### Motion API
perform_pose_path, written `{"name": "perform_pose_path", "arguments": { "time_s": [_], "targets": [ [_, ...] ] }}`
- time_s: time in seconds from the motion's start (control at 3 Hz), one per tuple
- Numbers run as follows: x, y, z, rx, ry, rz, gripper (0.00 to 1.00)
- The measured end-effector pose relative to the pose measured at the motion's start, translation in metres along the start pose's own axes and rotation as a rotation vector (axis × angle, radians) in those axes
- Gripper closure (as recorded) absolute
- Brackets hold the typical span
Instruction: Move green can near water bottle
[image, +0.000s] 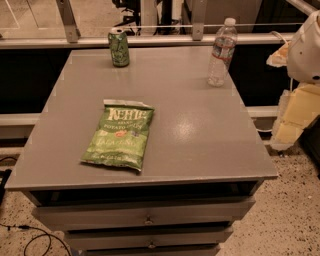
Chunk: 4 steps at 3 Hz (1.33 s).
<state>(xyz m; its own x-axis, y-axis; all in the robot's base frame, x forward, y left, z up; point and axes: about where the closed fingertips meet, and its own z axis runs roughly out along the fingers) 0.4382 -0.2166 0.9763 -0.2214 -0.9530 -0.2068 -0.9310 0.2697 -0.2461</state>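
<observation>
The green can (119, 47) stands upright at the table's back left corner, light green with a silver top. The water bottle (222, 52) stands upright near the back right corner, clear with a white cap and a paper label. About two thirds of the table's width separates them. My gripper (304, 50) is at the right edge of the camera view, beyond the table's right side. It is to the right of the bottle, far from the can, and holds nothing that I can see.
A flat green Kettle chip bag (120, 135) lies left of centre on the grey table (200, 140). The table has drawers (148, 219) below its front edge. A rail (150, 40) runs behind the table. Cables (30, 240) lie on the floor at front left.
</observation>
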Motion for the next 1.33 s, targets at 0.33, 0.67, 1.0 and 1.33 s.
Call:
{"name": "perform_pose_path", "arguments": {
  "time_s": [0.33, 0.67, 1.0, 1.33],
  "targets": [
    [-0.001, -0.001, -0.002, -0.001, -0.006, 0.005, 0.0],
    [-0.024, -0.012, -0.004, -0.016, -0.066, 0.026, 0.0],
    [-0.108, -0.025, 0.017, -0.056, -0.234, 0.016, 0.0],
    [-0.173, -0.039, 0.044, -0.069, -0.364, 0.023, 0.0]
  ]
}}
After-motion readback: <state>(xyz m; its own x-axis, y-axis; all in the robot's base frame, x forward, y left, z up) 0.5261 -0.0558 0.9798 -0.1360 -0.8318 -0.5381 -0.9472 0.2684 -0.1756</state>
